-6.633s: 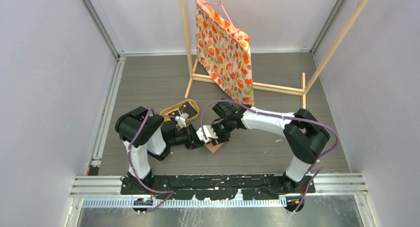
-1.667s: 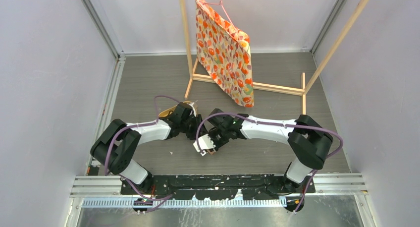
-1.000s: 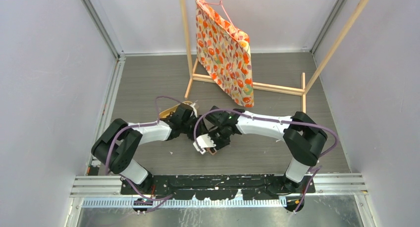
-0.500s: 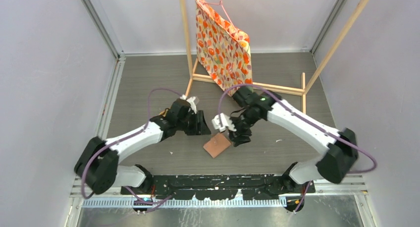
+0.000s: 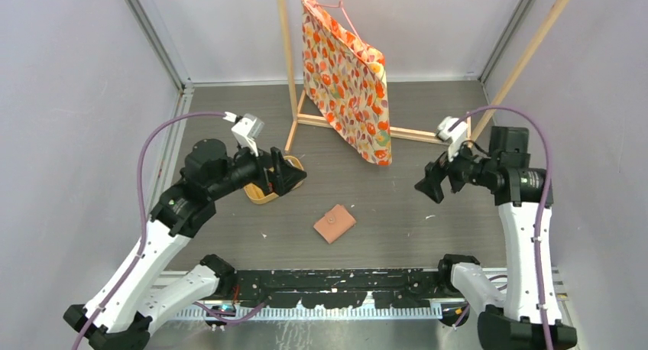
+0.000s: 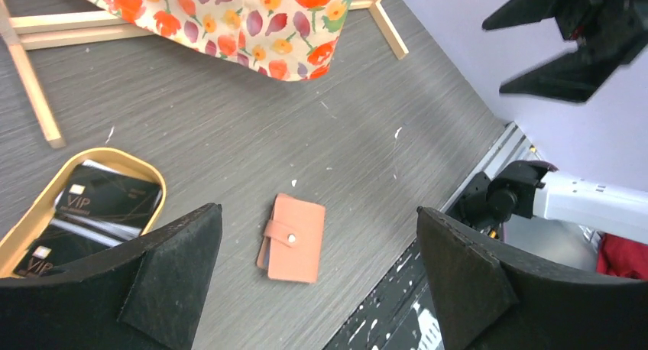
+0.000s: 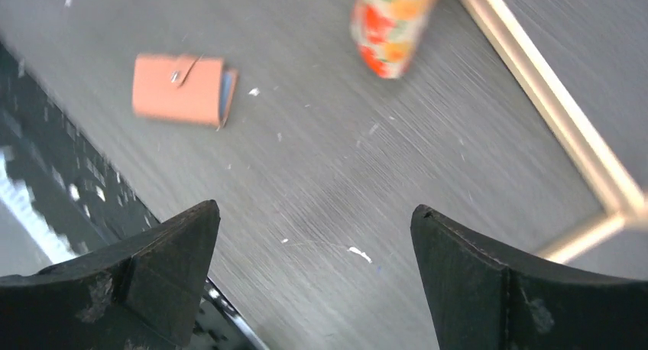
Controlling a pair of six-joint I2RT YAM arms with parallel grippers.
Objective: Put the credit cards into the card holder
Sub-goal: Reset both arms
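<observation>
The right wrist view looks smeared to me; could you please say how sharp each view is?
Right wrist: motion-blurred, with the card holder and floral bag smeared. Left wrist: crisp, the VIP print on the credit cards is readable. Top external: sharp and evenly lit, with only faint shadows.

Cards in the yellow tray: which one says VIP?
The black card lying on top of the pile in the oval tray has VIP in pale letters. The dark card poking out beneath it shows a small pale square and VIP too.
</observation>
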